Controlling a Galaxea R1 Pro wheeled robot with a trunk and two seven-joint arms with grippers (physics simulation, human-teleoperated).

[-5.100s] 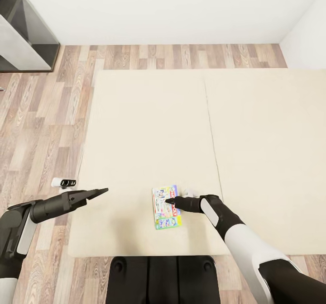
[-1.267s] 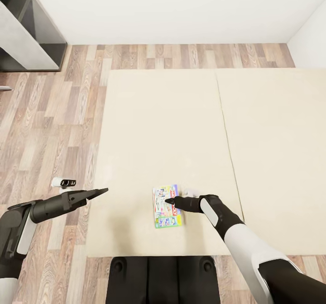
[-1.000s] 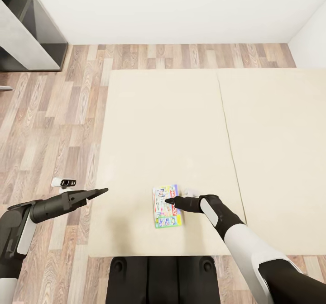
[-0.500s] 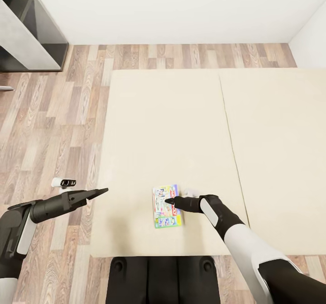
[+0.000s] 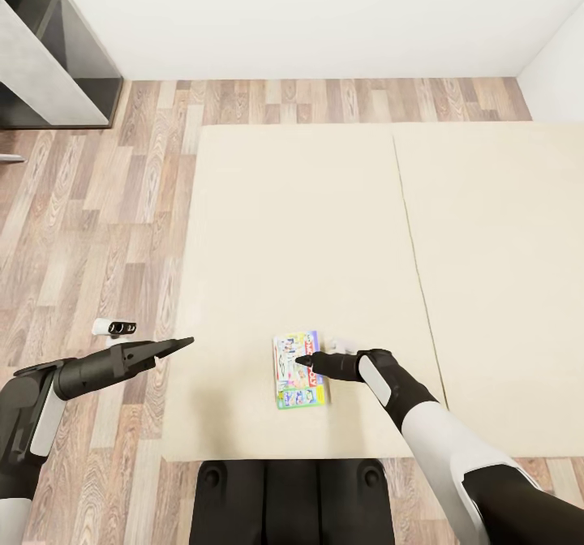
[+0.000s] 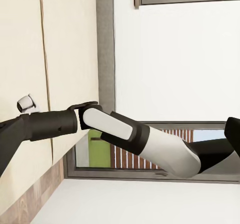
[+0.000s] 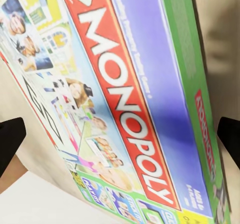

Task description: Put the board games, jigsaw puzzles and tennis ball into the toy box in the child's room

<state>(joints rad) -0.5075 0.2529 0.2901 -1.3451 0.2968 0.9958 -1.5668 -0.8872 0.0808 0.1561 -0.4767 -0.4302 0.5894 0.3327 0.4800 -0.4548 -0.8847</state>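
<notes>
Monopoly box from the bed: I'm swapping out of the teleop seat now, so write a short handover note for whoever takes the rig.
Right tool: fingertips spread wide, gripping the Monopoly box.
Left tool: holds nothing, out over the bed's left edge; open or shut cannot be told.
Monopoly box is held above the front part of the bed, over its left mattress section.
Done: the approach, grasp and lift of this box.
Left: carry it to the toy box and put it in; the state of the other toys cannot be judged from here.
</notes>
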